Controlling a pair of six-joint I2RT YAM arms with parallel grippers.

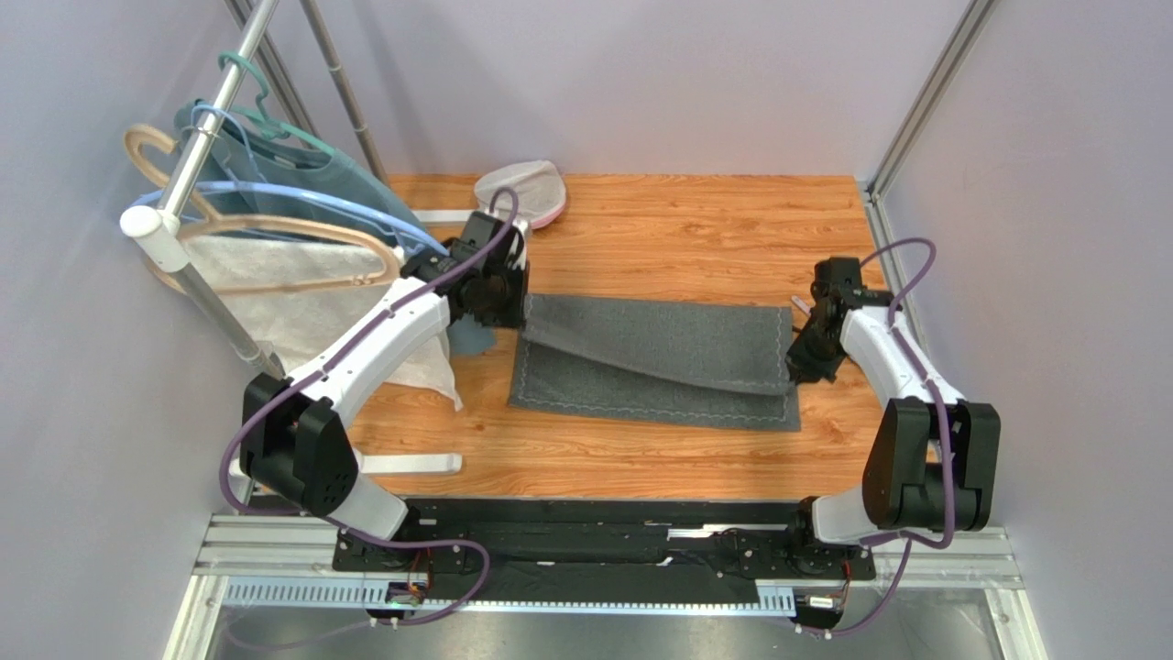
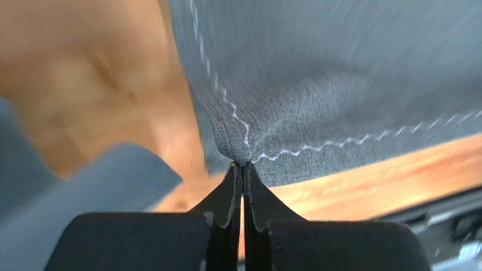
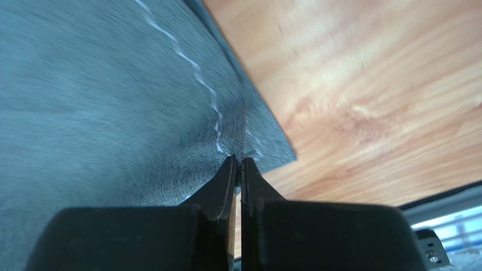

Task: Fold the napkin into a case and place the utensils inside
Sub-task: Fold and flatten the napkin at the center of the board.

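The wood desk shows open boards from 12 to 3 o'clock, with pale walls close round it. At 9 to 10 o'clock a rack with hangers, a white towel and a teal garment crowds its edge. The napkin lies at the centre, its far half lifted and sagging over the near half, whose stitched edge lies flat toward 6 o'clock. The left pincer is clamped on the napkin's 9 o'clock corner, the right pincer on its 3 o'clock corner.
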